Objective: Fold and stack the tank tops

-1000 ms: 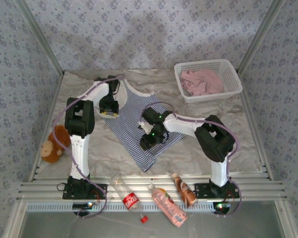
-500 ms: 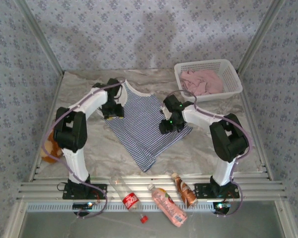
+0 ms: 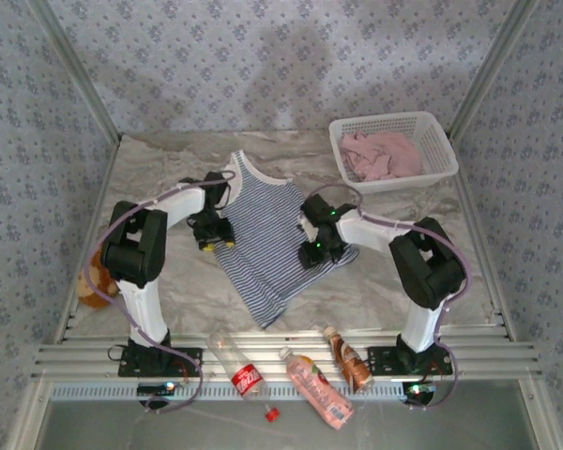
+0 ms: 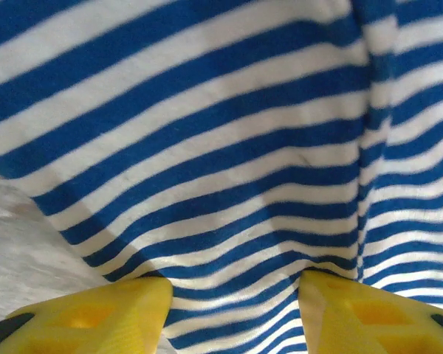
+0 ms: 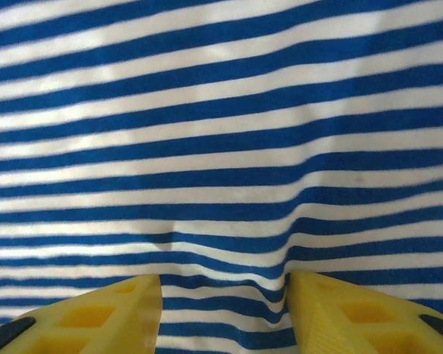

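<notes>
The navy-and-white striped tank top [image 3: 267,234] lies spread on the table's middle, neck toward the back. My left gripper [image 3: 213,230] presses on its left edge and my right gripper [image 3: 316,248] on its right edge. In the left wrist view my gripper [image 4: 236,295] stands open, yellow fingers [image 4: 111,310] apart on the striped cloth [image 4: 221,133], with bare table at the lower left. In the right wrist view my gripper [image 5: 223,291] is open too, and the stripes [image 5: 221,110] pucker between its fingers [image 5: 340,310]. The dusty pink tank top [image 3: 380,155] lies crumpled in the basket.
The white lattice basket [image 3: 394,120] stands at the back right. A brown plush toy [image 3: 96,281] lies at the left table edge. Three bottles [image 3: 239,370] [image 3: 314,386] [image 3: 349,358] lie on the near rail. Marbled table [image 3: 394,272] shows at the right.
My left gripper has moved toward the near side, and my right gripper has swung outward to the striped top's right edge and slightly toward the back. The top now lies narrower and has shifted slightly.
</notes>
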{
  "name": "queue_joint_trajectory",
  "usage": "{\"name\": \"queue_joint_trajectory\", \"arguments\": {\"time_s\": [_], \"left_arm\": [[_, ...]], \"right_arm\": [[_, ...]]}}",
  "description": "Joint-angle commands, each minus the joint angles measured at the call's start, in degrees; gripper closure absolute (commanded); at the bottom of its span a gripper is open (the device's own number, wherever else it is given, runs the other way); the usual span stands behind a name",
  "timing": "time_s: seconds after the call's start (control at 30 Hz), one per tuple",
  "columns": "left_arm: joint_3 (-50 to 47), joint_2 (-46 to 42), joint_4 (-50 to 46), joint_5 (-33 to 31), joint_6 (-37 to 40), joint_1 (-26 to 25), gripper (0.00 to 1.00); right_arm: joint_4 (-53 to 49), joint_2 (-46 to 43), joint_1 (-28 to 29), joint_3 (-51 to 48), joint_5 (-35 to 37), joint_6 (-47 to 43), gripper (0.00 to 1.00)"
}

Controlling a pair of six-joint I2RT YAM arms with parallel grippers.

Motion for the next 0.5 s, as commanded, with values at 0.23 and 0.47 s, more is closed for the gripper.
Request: {"name": "queue_joint_trajectory", "arguments": {"time_s": [0.23, 0.47], "left_arm": [[8.98, 8.55, -4.60, -7.18, 13.85, 4.35, 0.48], [15.92, 10.68, -7.50, -7.49, 13.38, 4.55, 0.47]], "right_arm": [[-7.24, 3.13, 10.48, 3.97, -5.12, -0.02, 0.49], [-7.83, 1.57, 10.46, 3.95, -5.72, 0.15, 0.48]]}}
